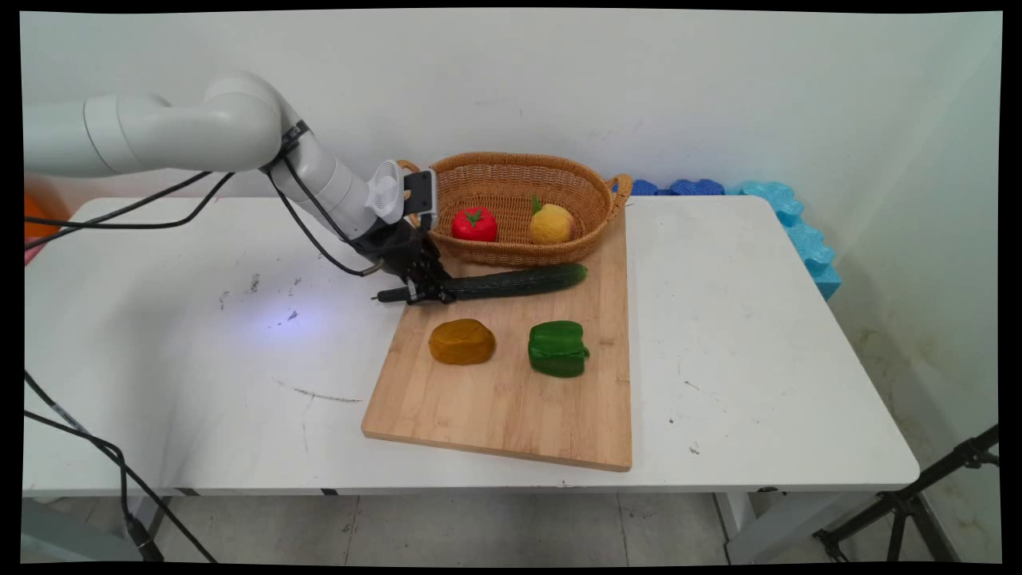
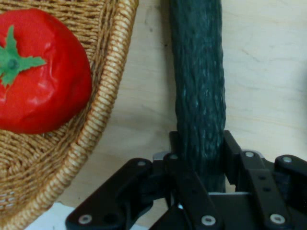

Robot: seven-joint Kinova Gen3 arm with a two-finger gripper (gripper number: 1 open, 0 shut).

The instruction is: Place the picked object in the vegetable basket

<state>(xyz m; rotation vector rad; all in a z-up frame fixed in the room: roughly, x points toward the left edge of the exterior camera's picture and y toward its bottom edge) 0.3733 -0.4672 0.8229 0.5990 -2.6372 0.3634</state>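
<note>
While the near half of the wooden cutting board lies bare on the white table, two items sit side by side approx mid-board: a brown-orange lump on the left & a green bell pepper on the right, apart from each other. Further back, a dark green cucumber lies lengthwise across the board, its right tip near the basket's front wall. The gripper is at the cucumber's left end, by the board's left edge; in the hand view the fingers are closed in vs. both sides of the cucumber, clamping it, w/ the board under it. Just behind, a wicker basket sits on the board's far end, holding a red tomato on the left & a yellow fruit on the right. Beyond the table's far right corner, blue foam pieces lie along the wall.
</note>
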